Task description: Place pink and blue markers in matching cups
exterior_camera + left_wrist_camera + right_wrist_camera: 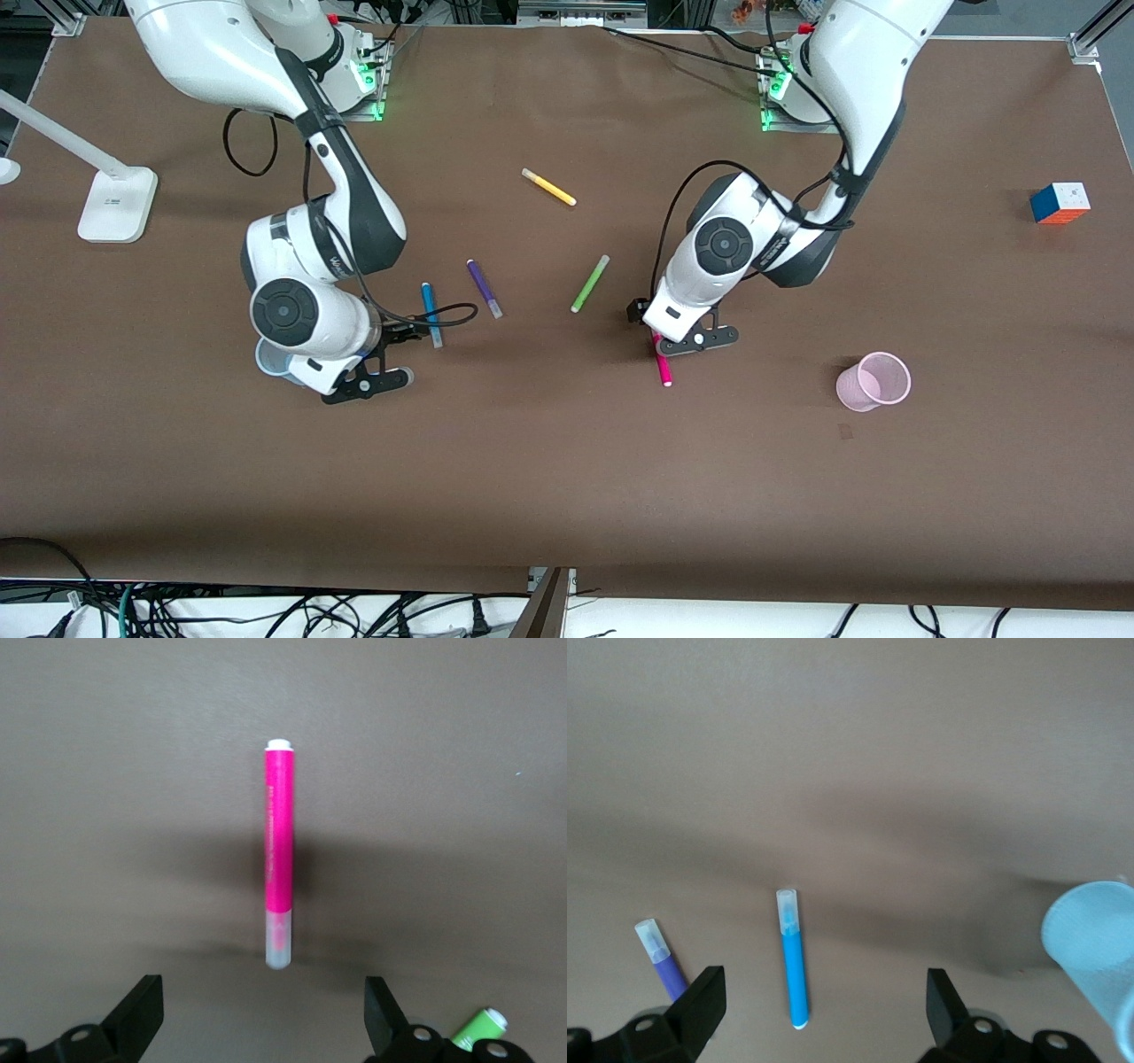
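The hot pink marker lies on the brown table, its upper end under my left gripper. In the left wrist view the pink marker lies between the open fingers of the left gripper, which is empty. The pale pink cup stands upright on the table. The blue marker lies beside my right gripper. In the right wrist view the blue marker lies between the spread fingers of the right gripper, also empty. The pale blue cup is partly hidden under the right arm and also shows in the right wrist view.
A purple pen lies next to the blue marker. A lime green pen and a yellow pen lie mid-table, farther from the front camera. A colour cube and a white lamp base stand at opposite ends.
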Controlling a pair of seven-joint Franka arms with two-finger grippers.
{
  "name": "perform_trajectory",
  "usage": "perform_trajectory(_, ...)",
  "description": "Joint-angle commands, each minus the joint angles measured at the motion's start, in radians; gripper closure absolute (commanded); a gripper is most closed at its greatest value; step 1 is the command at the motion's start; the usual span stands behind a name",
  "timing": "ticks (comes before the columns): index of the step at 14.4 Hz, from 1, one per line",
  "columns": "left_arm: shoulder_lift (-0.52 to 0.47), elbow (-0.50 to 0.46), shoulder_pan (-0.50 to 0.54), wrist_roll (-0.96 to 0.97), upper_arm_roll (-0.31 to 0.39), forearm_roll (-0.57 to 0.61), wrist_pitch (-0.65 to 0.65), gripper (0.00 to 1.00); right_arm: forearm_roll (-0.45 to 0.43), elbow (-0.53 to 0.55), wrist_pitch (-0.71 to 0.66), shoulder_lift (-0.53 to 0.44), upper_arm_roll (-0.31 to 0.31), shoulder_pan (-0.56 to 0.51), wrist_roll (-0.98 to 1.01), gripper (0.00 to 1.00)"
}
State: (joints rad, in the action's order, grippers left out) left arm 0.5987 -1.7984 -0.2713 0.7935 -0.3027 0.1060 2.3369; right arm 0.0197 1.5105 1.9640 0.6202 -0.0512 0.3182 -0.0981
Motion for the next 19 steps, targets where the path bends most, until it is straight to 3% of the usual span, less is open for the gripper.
perform_trajectory(1, 0.032, -0.012, -0.011, 0.016, 0.007, 0.069, 0.059, 0.0, -0.006, 0.092, 0.093, -0.019, 0.007, 0.027, 0.011, 0.0)
perform_trajectory(4, 0.067, -0.01, -0.013, 0.004, 0.007, 0.128, 0.1, 0.0, -0.007, 0.175, 0.211, -0.02, 0.007, 0.041, 0.011, 0.0)
perform_trajectory(8, 0.081, -0.009, -0.016, 0.018, 0.007, 0.176, 0.113, 0.02, -0.009, 0.218, 0.249, -0.019, 0.008, 0.061, 0.011, 0.0)
perform_trajectory(11, 0.081, -0.01, -0.023, 0.018, 0.007, 0.178, 0.113, 0.46, -0.009, 0.25, 0.288, -0.019, 0.008, 0.071, 0.009, 0.0)
perform_trajectory(14, 0.081, -0.009, -0.025, 0.018, 0.007, 0.178, 0.113, 0.76, -0.009, 0.28, 0.326, -0.017, 0.011, 0.084, 0.004, 0.0)
perform_trajectory(16, 0.081, -0.007, -0.026, 0.018, 0.007, 0.178, 0.113, 0.86, -0.009, 0.283, 0.337, -0.01, 0.011, 0.085, 0.003, 0.0)
perform_trajectory(19, 0.075, -0.004, -0.025, 0.006, 0.007, 0.178, 0.101, 0.92, -0.009, 0.283, 0.348, 0.003, 0.011, 0.087, 0.003, 0.0)
